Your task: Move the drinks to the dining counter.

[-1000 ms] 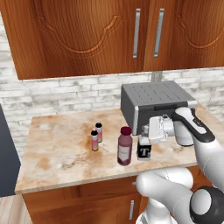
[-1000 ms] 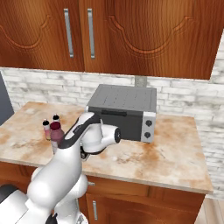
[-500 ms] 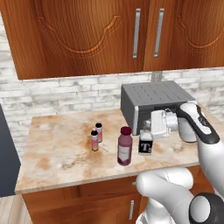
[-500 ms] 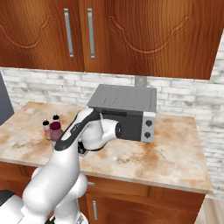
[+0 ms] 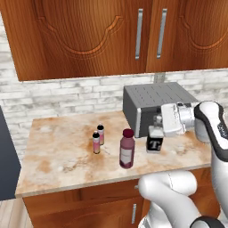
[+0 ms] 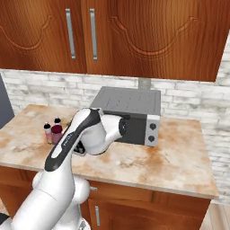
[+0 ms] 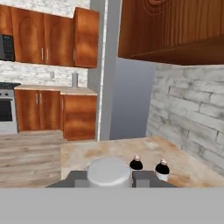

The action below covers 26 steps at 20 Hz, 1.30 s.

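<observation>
Left base view finds three of the four drinks on the beige mottled marble worktop (image 5: 58,156); judged, none delivered. The two-finger gripper (image 5: 156,126) brackets the cap of the clear-necked black bottle marked "T" (image 5: 154,141), holding it up. Tall maroon white-labelled bottle (image 5: 127,149) and two tiny pink black-capped bottles (image 5: 98,138) stand upright, long axes vertical.

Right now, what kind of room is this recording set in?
A home kitchen, rendered: wooden wall cabinets, a marble counter with a grey toaster oven, and a stove in the hand view.

Arm (image 6: 85,134) partly hides bottles (image 6: 54,133), apparently.
</observation>
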Available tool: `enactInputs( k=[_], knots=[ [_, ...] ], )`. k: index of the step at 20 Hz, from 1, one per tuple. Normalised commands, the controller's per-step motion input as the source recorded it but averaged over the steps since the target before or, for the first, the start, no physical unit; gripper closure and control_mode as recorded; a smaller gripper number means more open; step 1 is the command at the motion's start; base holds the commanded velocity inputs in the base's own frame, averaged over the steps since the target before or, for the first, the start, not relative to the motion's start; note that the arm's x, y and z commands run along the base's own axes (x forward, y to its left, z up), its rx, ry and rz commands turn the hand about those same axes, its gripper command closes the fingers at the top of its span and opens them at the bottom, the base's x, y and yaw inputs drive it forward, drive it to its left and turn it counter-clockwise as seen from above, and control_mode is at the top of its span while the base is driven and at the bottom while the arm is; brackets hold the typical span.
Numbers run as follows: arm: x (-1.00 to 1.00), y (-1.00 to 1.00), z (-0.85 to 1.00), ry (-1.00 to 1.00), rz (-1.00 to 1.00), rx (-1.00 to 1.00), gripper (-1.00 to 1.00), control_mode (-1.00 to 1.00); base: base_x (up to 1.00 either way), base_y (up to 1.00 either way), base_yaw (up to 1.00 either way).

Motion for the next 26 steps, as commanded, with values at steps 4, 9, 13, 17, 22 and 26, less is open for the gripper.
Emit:
enactInputs(
  k=[4, 9, 13, 17, 22, 26],
  knots=[
    [-0.71, 0.00, 0.11, -0.10, 0.00, 0.00, 1.00, -1.00, 0.00, 0.00, 0.00],
    [-0.49, 0.00, 0.00, -0.09, 0.00, 0.00, 1.00, -1.00, 0.00, 0.00, 0.00],
    [-0.24, 0.00, 0.00, -0.06, 0.00, 0.00, 1.00, -1.00, 0.00, 0.00, 0.00],
    [0.00, 0.00, 0.00, -0.01, 0.00, 0.00, 1.00, 1.00, 0.00, 0.00, 0.00],
    [0.00, 0.00, 0.00, 0.00, 0.00, 0.00, 1.00, 1.00, -0.28, 0.00, 0.00],
    [0.00, 0.00, 0.00, 0.00, 0.00, 0.00, 1.00, 1.00, -0.68, 0.00, 0.05]
  ],
)
